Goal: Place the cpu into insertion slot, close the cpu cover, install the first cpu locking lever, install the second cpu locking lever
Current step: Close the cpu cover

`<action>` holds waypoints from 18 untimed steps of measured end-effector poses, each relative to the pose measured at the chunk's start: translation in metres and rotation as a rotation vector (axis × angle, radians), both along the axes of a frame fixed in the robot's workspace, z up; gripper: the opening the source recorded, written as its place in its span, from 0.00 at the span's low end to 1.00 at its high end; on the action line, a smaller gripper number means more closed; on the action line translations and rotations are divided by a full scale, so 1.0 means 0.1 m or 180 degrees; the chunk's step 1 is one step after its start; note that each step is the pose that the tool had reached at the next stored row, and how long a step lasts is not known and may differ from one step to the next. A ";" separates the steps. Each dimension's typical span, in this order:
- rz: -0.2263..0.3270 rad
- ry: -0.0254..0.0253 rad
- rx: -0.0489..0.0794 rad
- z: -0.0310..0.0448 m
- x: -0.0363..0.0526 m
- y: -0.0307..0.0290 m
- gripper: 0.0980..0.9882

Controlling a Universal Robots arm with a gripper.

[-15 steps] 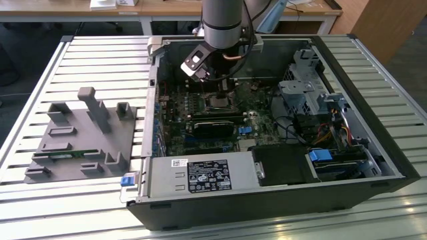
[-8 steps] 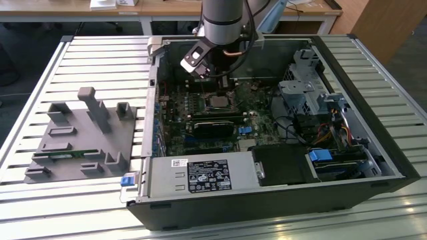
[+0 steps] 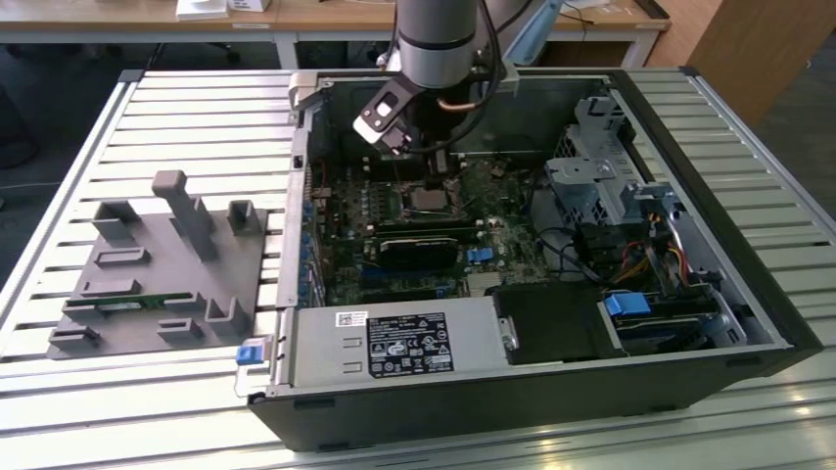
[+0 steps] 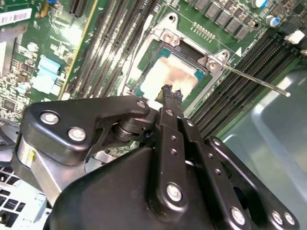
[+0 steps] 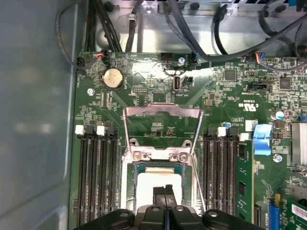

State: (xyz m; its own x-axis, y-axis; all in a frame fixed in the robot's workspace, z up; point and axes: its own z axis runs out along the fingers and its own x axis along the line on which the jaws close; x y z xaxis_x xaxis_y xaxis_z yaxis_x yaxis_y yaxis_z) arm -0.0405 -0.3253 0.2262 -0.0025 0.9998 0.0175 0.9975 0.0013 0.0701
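Observation:
The cpu (image 5: 152, 181), a pale square chip, lies in the insertion slot (image 5: 128, 184) on the green board; it also shows in the second wrist view as the cpu (image 4: 165, 76). My gripper (image 5: 165, 188) is shut, its black fingertips (image 4: 169, 91) pressed together right over the cpu's face with nothing visible between them. The cpu cover (image 5: 162, 111), a thin silvery frame, stands raised from the slot's hinged edge, and the board shows through its window. A thin locking lever (image 4: 254, 81) sticks out beside the slot. In the exterior view my gripper (image 3: 440, 181) hangs inside the case above the slot (image 3: 426, 202).
Long black memory slots (image 5: 96, 177) flank the slot on both sides. Cables (image 5: 144, 19) run along the case wall (image 5: 33, 120). A power supply (image 3: 392, 343) and drive bays (image 3: 614, 186) crowd the open case. A grey fixture tray (image 3: 157, 274) lies at the exterior view's left.

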 end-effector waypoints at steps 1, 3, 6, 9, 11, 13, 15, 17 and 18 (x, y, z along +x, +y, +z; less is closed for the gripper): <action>0.0000 0.0000 0.0000 0.000 0.000 -0.013 0.01; 0.0000 0.0000 0.0000 0.000 0.000 -0.035 0.01; 0.0000 0.0007 0.0006 0.000 0.018 -0.046 0.01; 0.0000 0.0022 0.0018 0.000 0.060 -0.049 0.01; 0.0000 0.0026 0.0019 0.003 0.070 -0.049 0.01; 0.0000 0.0026 0.0020 0.020 0.069 -0.049 0.01; 0.0000 0.0026 0.0022 0.058 0.069 -0.049 0.01; 0.0000 0.0026 0.0023 0.101 0.070 -0.048 0.01; 0.0000 0.0026 0.0023 0.122 0.070 -0.049 0.01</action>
State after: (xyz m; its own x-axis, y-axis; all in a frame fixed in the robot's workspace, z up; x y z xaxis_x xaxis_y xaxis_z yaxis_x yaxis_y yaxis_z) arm -0.0336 -0.3302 0.2385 -0.0023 0.9997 0.0247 0.9981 0.0008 0.0619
